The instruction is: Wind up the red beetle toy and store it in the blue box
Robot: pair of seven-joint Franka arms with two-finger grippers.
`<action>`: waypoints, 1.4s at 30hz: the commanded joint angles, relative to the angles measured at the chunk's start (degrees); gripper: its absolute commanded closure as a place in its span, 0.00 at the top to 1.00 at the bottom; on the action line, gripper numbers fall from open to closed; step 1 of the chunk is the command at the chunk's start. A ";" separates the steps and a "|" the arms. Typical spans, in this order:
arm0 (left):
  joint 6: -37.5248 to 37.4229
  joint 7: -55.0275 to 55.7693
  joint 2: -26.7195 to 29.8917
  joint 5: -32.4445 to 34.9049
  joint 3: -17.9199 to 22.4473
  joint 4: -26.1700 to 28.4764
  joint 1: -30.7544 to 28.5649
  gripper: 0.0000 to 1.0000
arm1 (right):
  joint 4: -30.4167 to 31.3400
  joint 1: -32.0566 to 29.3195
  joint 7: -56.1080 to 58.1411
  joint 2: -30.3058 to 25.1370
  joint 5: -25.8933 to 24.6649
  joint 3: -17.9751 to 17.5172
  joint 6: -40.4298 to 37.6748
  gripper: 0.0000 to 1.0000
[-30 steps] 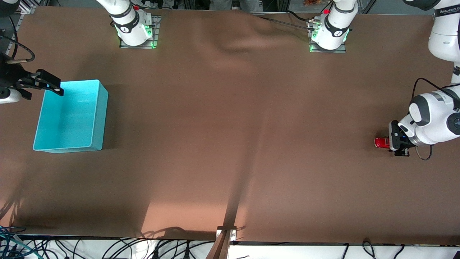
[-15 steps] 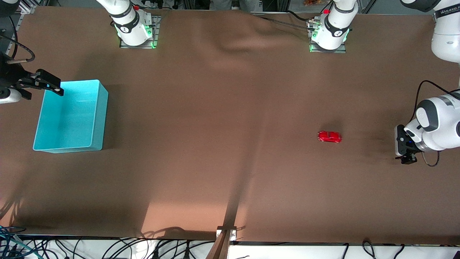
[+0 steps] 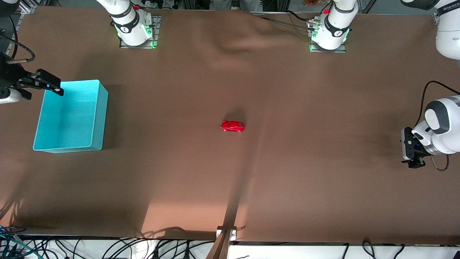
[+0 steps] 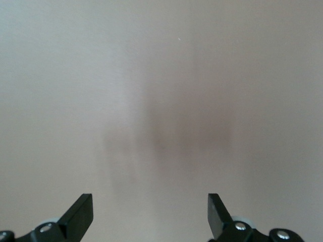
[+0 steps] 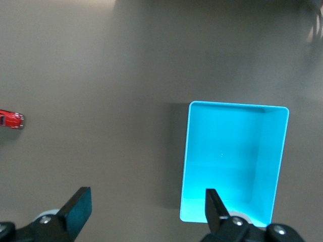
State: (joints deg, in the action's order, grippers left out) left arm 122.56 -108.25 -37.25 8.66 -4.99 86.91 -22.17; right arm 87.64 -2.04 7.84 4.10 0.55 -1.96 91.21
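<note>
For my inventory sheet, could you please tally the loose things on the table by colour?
Red: 1, the tiny glossy red toy car, mid-table.
Turquoise: 1, the light blue rectangular plastic bin, toward the right arm's end.
Total: 2

Brown table cover (image 3: pixel 230 172): I see it flat and bare under the fingers (image 4: pixel 81 212) of the left gripper (image 4: pixel 150 201), with only a soft shadow on it there. A fold in the cover (image 3: pixel 237 43) lies between the two arm bases, well apart from those fingers. Pale light patch (image 3: pixel 187 216) and clamp bracket (image 3: pixel 226 233) sit at the camera-side edge, also well apart from them. Black cables (image 3: pixel 107 248) run along that edge.
</note>
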 commanded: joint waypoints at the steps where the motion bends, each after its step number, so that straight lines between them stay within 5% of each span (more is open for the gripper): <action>1: -3.29 1.28 0.16 -1.01 -0.46 -3.32 0.11 1.00 | -0.37 -0.77 0.07 -0.23 -0.55 -0.94 -0.60 1.00; 14: -7.41 11.65 3.41 -1.01 -0.72 -3.67 0.11 1.00 | -0.28 -0.77 0.16 0.03 -0.73 -0.86 -1.04 1.00; 25: -18.66 23.34 3.76 -1.02 -1.07 -10.79 2.21 1.00 | 0.33 -0.86 1.04 3.63 -0.81 -0.86 -3.50 1.00; 33: -26.84 35.03 3.85 -1.54 -1.25 -15.19 3.80 1.00 | 2.97 -1.21 14.91 5.13 -1.08 -0.51 -1.65 1.00; 42: -27.99 45.75 8.68 -2.16 -0.28 -13.87 7.84 1.00 | 11.31 -1.30 37.49 4.95 -1.52 1.07 5.98 1.00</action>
State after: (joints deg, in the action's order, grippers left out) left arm 96.26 -68.70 -32.10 7.67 -6.33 72.26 -16.58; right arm 93.06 -2.76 32.44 10.34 -0.15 -1.80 92.18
